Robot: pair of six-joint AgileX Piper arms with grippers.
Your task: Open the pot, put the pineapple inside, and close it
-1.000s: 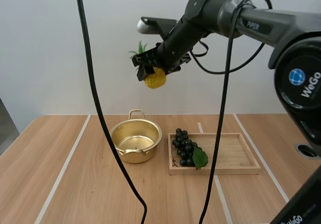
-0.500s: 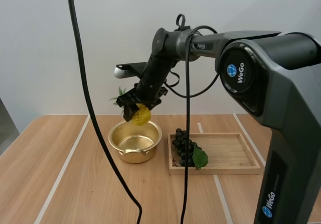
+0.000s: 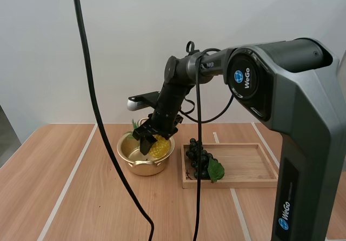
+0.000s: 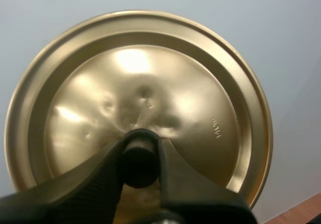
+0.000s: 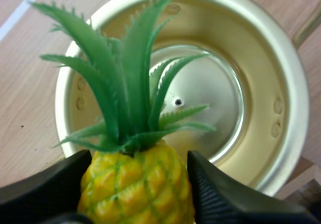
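My right gripper grips the pineapple at the mouth of the pot.

In the high view the fruit hangs over the pot's open bowl, about level with its rim. The grapes lie on the tray just beside the pot. In the left wrist view my left gripper is clamped on the knob of the lid, which is held off the pot. In the right wrist view my fingers pinch the yellow body from both sides, and the leaves reach across the pot's bare floor. I judge it best to sink lower, keeping inside the rim, and let go only near the floor. Then I should lift straight up clear of the leaves before the lid comes over.
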